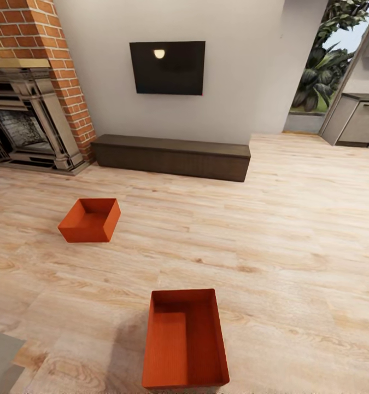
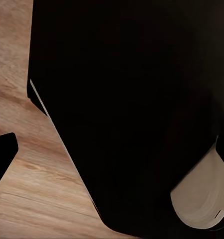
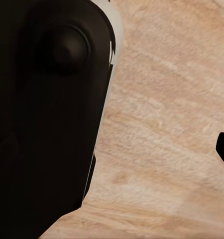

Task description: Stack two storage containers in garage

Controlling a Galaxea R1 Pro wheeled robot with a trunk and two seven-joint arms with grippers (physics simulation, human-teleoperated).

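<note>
Directly ahead of you, the nearer storage container (image 1: 185,339) lies on the wood plank floor (image 1: 293,230), long axis pointing away, centred between both arms. The farther storage container (image 1: 90,220) sits toward the fireplace (image 1: 25,123). I cannot tell either gripper's state.

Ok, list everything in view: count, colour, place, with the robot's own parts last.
Orange-red open-top rectangular storage containers: two, one near the head view's bottom centre, one further off to the left, both on the planks.
Light wood plank floor: one, across the room.
Red brick fireplace: one, far left.
Black wall TV: one, on the white wall.
Dark wooden low bench: one, under the TV.
Grey cabinet: one, far right.
Robot body parts: black and, close above the planks; end effector states cannot be told.
</note>
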